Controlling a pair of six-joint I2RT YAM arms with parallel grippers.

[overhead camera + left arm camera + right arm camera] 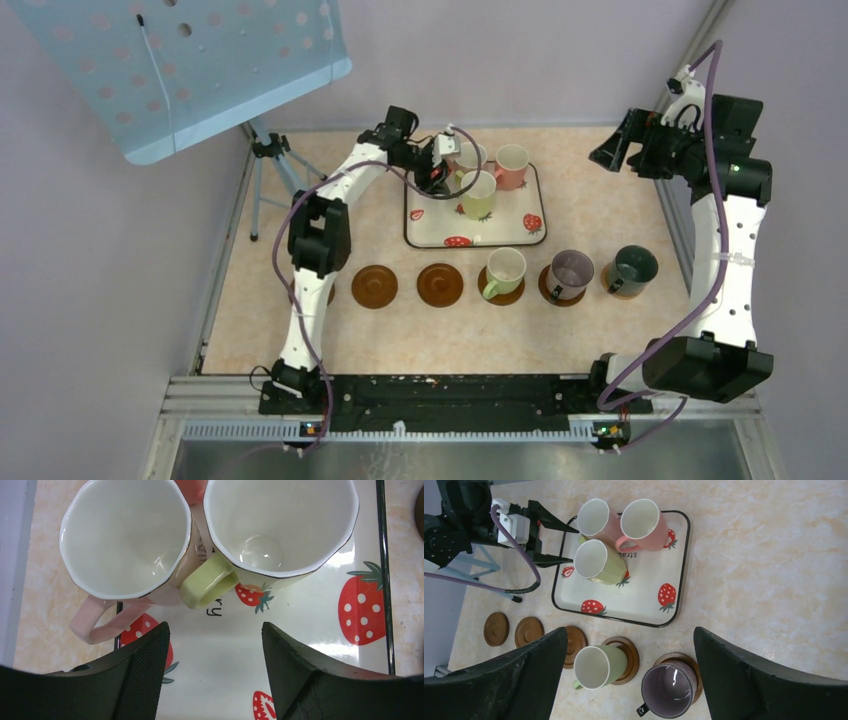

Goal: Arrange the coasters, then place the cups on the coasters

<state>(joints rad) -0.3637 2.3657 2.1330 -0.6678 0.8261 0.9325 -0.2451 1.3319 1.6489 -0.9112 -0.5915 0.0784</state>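
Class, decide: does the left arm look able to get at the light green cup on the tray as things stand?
Probably yes: its pincer hangs open right before the green cup, handle facing it; the pink cup crowds close.

White strawberry-print tray on marbled table; blue perforated panel above tripod, far left.
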